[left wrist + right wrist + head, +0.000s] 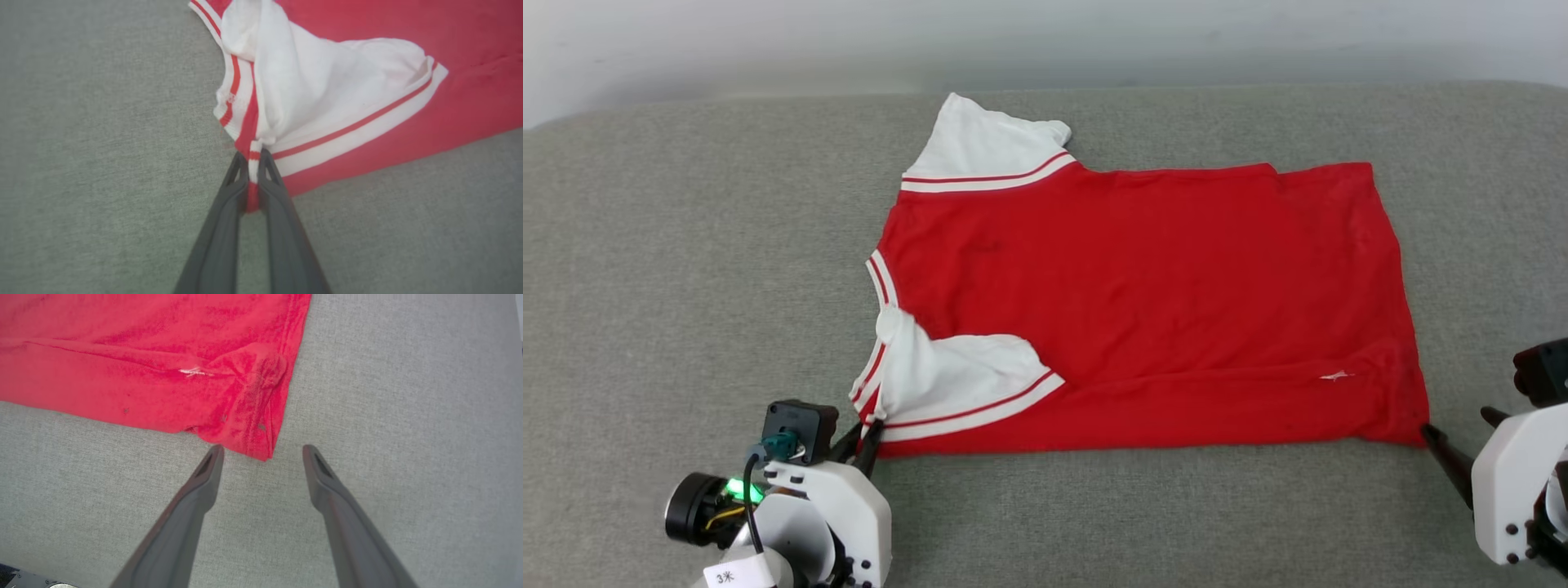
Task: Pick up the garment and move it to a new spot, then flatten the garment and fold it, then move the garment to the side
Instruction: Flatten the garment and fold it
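One red, white-sleeved garment [1143, 302] lies spread on a grey fabric surface [686, 245]. It looks light, soft and floppy (best taken by its corners). There are two pincers. The left pincer [254, 157] pinches the near shoulder corner. The right pincer [263, 453] gapes empty at the near hem corner.

Grey woven fabric surface [686, 245]; pale wall [768, 41] behind.
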